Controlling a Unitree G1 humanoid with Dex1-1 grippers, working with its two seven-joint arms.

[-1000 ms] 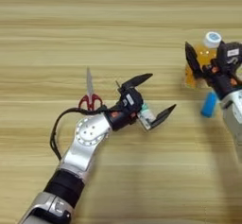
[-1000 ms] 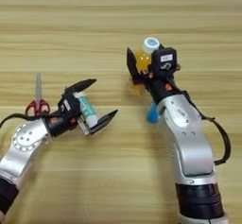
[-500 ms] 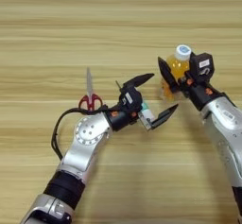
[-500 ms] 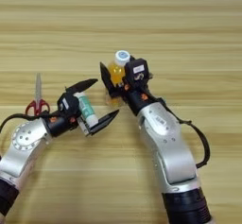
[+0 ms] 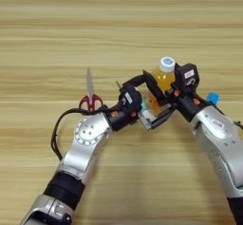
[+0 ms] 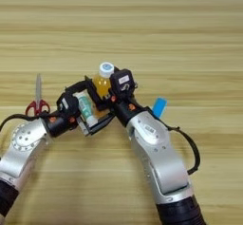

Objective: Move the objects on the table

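**Tool and Object Positions at Desk Centre**

My left tool (image 6: pixel 95 103) is at the middle of the desk (image 5: pixel 57 24), with its two black fingers spread wide. One finger arches along the upper side and the other runs below. The white glue stick with green label (image 6: pixel 86 109) lies tilted between these fingers, close to the palm end of the tool. I cannot tell whether either finger touches it.

My right tool (image 5: pixel 159 100) has its fingers set around the orange-drink bottle (image 5: pixel 161 79). The bottle stands roughly upright, with its white cap (image 5: pixel 166 63) showing above the tool. The lower part of the bottle sits between the spread fingers of my left tool, so the two tools overlap at this spot. The bottle is just beside the glue stick, on its right.

The red-handled scissors (image 5: pixel 89 93) lie flat on the desk to the left of my left tool, handles nearest me and closed blades pointing away. They are apart from both tools.

The small blue block (image 6: pixel 159 107) lies on the desk to the right of my right forearm, near it but clear of the bottle.
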